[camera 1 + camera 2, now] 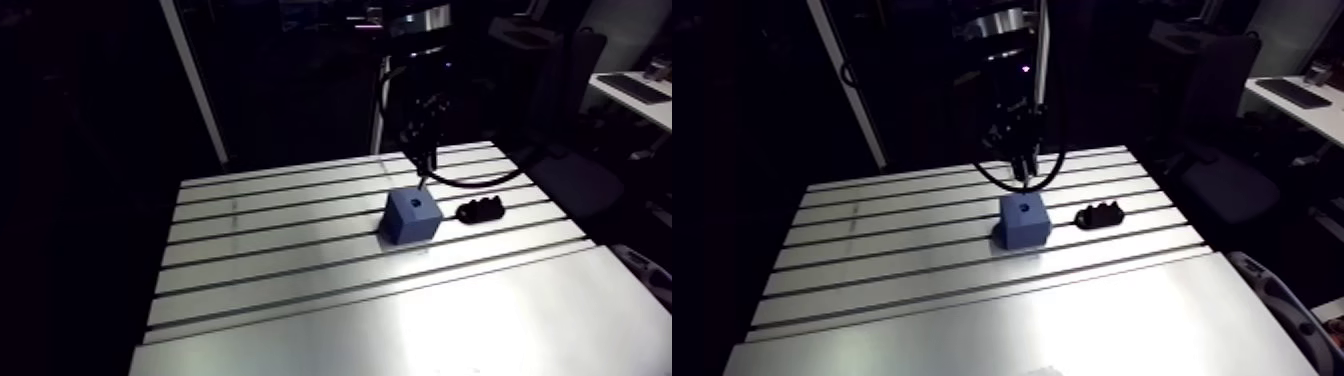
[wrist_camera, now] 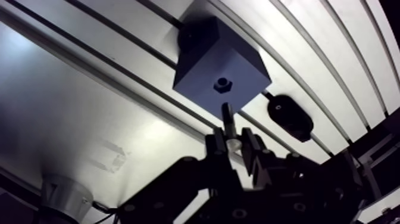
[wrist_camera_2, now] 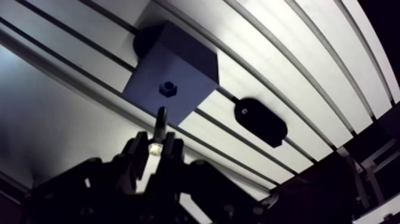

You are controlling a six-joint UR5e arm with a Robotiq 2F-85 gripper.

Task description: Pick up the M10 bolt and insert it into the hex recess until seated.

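Blue block (image 1: 411, 216) mid-table, black fixture (image 1: 481, 211) just beside; slotted table (image 1: 450, 320) otherwise open

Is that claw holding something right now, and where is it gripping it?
Yes: the gripper holds the bolt by its head end, the shank sticking out toward the hex recess in the blue block.

Slotted metal table (image 1: 972, 335), blue block (image 1: 1022, 230) standing toward its far side, small dark hole (image 1: 1027, 208) in the block's top, gripper (image 1: 1019, 177) hanging just above the block, lumpy black object (image 1: 1099, 214) lying near the block's right, not touching
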